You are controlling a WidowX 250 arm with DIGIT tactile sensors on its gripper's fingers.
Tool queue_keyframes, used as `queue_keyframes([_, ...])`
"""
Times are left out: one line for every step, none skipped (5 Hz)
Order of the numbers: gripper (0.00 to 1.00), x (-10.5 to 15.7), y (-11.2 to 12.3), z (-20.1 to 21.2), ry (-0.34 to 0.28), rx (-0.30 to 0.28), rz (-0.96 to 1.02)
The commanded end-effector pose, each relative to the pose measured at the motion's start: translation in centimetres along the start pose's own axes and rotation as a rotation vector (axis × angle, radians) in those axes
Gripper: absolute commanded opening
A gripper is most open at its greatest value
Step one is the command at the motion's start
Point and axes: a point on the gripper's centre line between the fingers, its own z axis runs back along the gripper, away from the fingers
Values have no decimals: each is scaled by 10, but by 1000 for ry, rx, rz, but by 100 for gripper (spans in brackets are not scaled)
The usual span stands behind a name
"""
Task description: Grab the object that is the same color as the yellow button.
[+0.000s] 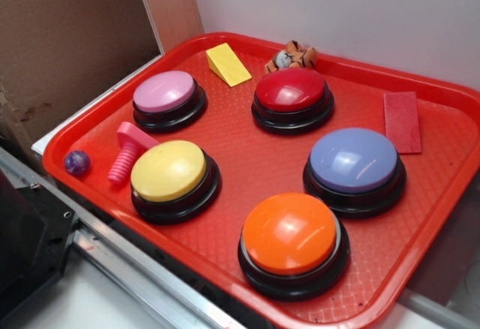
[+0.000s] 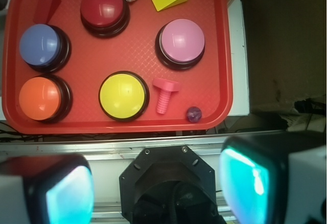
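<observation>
Claw pads fill the wrist view's lower edge, spread wide and empty, high above the tray. Wedge lies at the far rim, beside the pink button, well apart from the yellow button. No writing is legible.

From my wrist feed, the gripper shows two black fingers with glossy teal pads. Between them I see the robot's black octagonal mount, studded with small silver screws around its rim.
</observation>
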Motion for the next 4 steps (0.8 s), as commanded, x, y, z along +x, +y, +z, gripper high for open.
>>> queue_keyframes([100, 0, 0, 0, 0, 0, 0])
queue_keyframes([100, 28, 1, -16, -24, -33, 93])
queue_keyframes([100, 63, 7, -39, -68, -23, 232])
queue_keyframes([100, 98, 19, -63, -174, -31, 388])
